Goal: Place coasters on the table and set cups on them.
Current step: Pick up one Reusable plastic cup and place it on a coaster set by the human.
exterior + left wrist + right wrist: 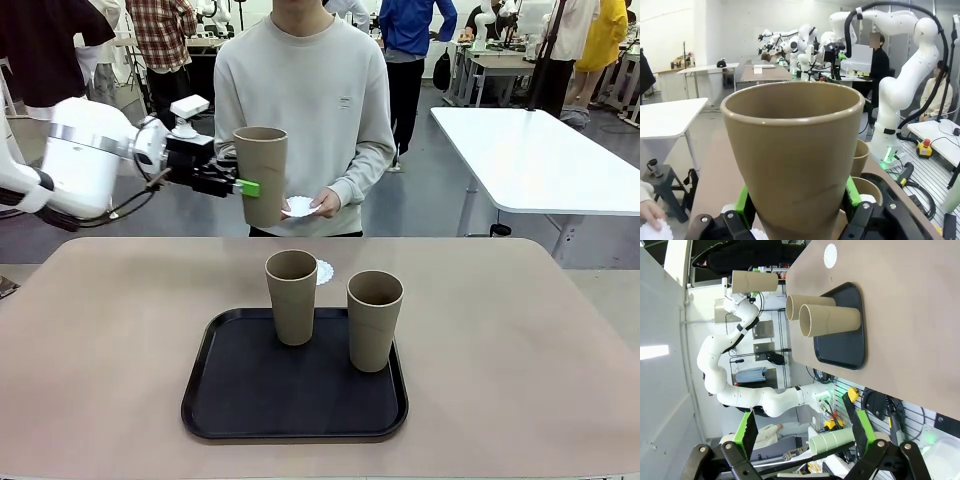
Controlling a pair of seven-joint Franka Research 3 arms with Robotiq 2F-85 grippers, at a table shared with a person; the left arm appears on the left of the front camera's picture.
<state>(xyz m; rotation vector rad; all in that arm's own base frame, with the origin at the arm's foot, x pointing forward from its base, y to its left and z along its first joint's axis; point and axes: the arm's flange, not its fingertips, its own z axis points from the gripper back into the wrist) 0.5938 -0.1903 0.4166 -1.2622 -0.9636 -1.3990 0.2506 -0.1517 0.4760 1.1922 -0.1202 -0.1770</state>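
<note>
My left gripper [256, 186] is shut on one tan cup [260, 170], holding it upright high above the far edge of the beige table [110, 330]. In the left wrist view that cup [795, 155] sits between the green pads [745, 202]. Two more cups [291, 297] [374, 320] stand on the black tray [295, 400]. One white lacy coaster [323, 272] lies on the table just behind the tray. The person's hand holds another coaster [300, 207]. My right gripper [805, 432] is open and holds nothing, well off the table's edge.
The person stands at the far side of the table, close behind the held cup. A white table [540, 160] stands at the back right. Bare tabletop lies on both sides of the tray.
</note>
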